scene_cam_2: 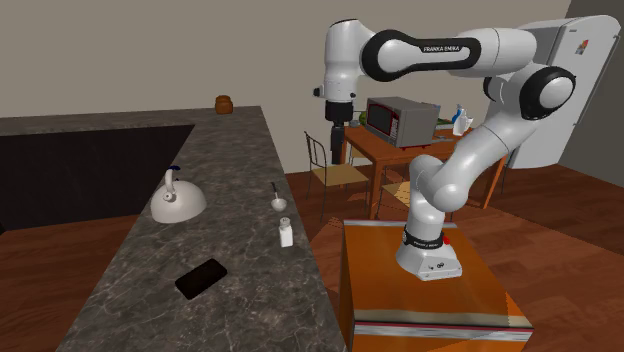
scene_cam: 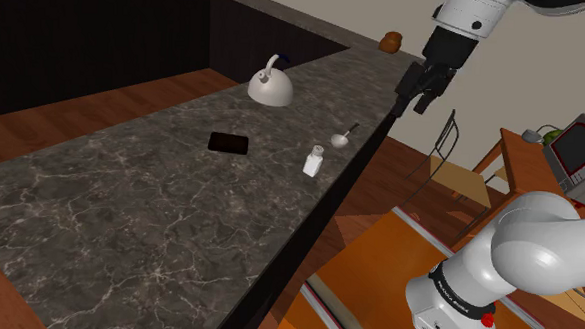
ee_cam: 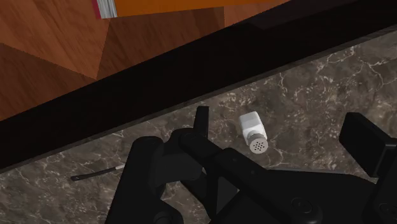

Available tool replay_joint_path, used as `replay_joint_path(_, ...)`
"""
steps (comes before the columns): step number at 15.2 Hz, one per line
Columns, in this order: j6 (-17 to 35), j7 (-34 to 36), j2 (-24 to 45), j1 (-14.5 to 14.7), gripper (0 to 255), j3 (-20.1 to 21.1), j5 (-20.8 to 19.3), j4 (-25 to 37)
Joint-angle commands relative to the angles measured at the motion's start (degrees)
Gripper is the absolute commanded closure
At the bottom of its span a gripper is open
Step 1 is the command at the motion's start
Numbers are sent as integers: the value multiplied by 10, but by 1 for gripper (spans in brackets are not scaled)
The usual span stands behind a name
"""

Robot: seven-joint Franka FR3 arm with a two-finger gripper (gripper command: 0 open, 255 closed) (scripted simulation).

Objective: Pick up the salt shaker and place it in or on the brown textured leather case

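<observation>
A small white salt shaker (scene_cam: 313, 162) stands upright on the dark marble counter (scene_cam: 129, 213), close to its edge; it is also on the counter in the second exterior view (scene_cam_2: 286, 234). A flat, dark, nearly black case (scene_cam: 228, 143) lies on the counter to the shoulder view's left of the shaker (scene_cam_2: 201, 278). My black gripper (scene_cam: 420, 90) hangs high in the air near the counter's edge, well above both (scene_cam_2: 337, 133). Looking along the gripper (ee_cam: 280, 124), the fingers stand apart and open, and the shaker (ee_cam: 252, 131) lies far below between them, untouched.
A white kettle (scene_cam: 271, 86) sits behind the case and a small white scoop (scene_cam: 341, 140) just beyond the shaker. A brown jar (scene_cam: 390, 42) stands at the far corner. Off the counter are a wooden table with a microwave (scene_cam_2: 398, 119), chairs (scene_cam_2: 325, 165) and the orange stand (scene_cam_2: 420, 290).
</observation>
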Motion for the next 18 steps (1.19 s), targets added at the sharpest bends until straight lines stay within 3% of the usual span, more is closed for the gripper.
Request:
replay_joint_path(1,0,0,0,0,0,0,0,0)
replay_joint_path(9,158,46,126,-7,0,38,7,-30)
replay_joint_path(18,315,109,313,-20,0,73,-14,1)
